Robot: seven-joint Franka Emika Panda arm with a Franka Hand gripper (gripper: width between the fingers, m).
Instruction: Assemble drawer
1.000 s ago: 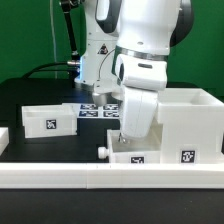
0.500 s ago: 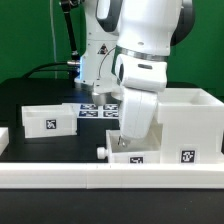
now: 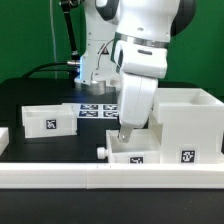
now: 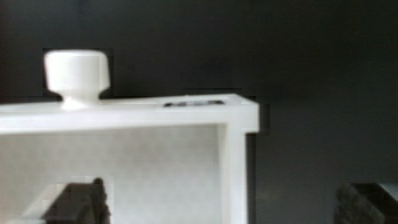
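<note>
A small white knobbed tray [image 3: 137,157] sits at the front, its knob [image 3: 103,152] pointing to the exterior view's left, close against the big white casing [image 3: 190,125]. My gripper [image 3: 125,137] hangs just above this tray, open and empty. In the wrist view the tray's side wall [image 4: 244,170] runs between my two dark fingertips [image 4: 80,202], and neither touches it. The knob [image 4: 75,75] stands beyond the tray's front wall. A second small tray [image 3: 48,118] sits apart at the exterior view's left.
The marker board [image 3: 98,110] lies flat behind the trays. A long low white rail [image 3: 100,178] runs along the front edge. The table is black, with a green wall behind the arm's base.
My hand has risen off the front tray; the fingers now show above it. The tray and the casing have not moved.
</note>
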